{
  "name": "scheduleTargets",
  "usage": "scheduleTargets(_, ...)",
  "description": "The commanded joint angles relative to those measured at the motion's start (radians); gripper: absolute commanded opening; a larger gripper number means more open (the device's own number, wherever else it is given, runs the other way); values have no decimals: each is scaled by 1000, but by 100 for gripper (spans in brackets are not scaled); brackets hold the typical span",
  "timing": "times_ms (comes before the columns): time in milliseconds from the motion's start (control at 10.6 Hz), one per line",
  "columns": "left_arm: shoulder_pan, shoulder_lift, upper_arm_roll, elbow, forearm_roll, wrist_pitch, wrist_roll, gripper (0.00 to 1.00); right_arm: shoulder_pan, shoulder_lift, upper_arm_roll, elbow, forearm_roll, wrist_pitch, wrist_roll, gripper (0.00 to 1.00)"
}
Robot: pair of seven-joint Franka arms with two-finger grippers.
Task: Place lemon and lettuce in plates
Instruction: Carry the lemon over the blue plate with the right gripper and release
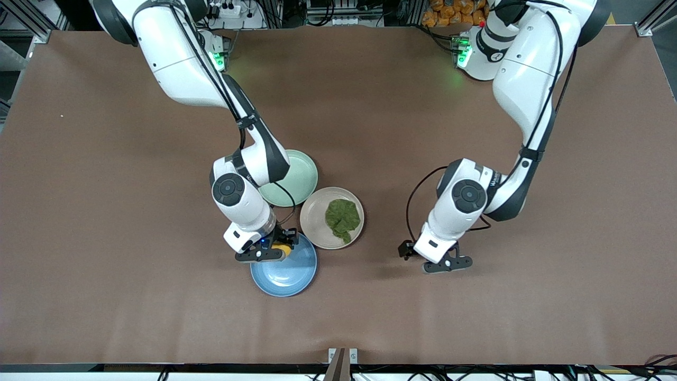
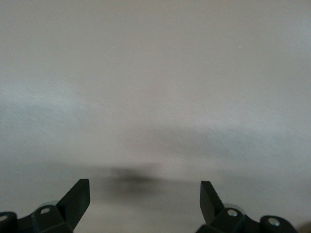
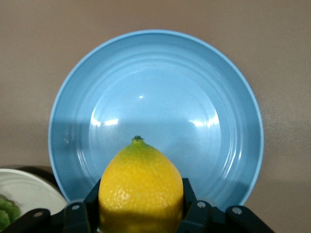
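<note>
The yellow lemon (image 1: 283,247) is held in my right gripper (image 1: 271,252), which is shut on it just above the edge of the blue plate (image 1: 285,278) nearest the robots. In the right wrist view the lemon (image 3: 141,187) sits between the jaws of the right gripper (image 3: 141,194) over the blue plate (image 3: 160,97). The dark green lettuce (image 1: 342,217) lies in the beige-pink plate (image 1: 316,225). My left gripper (image 1: 447,263) is open and empty over bare table toward the left arm's end, and the left wrist view shows it (image 2: 145,196) over blank tabletop.
A pale mint-green plate (image 1: 301,177) lies partly under the right arm, touching the beige-pink plate on the robots' side. A corner of the beige-pink plate (image 3: 29,187) with lettuce (image 3: 7,211) shows in the right wrist view. Brown table (image 1: 106,238) surrounds the plates.
</note>
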Motion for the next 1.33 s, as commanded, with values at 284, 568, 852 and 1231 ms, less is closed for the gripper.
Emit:
scheduleTargets(284,67,-31,0,-33,26,-10,106,100,6,43,-5,31,-1,40,-5,100)
scheduleTargets(568,93,-40,0,-39,26,-13,140,100,6,31,-7,31,-5,37,-8,100)
scheduleTargets(852,133,-83,-6,-45,26,-73,199,100,-5,0,-7,34,-1,-69,-6,100)
scheduleTargets(1231,155,-217,-10,-194,7,-105,190,100,-43,-54,-13,61,-3,-243,-100,100)
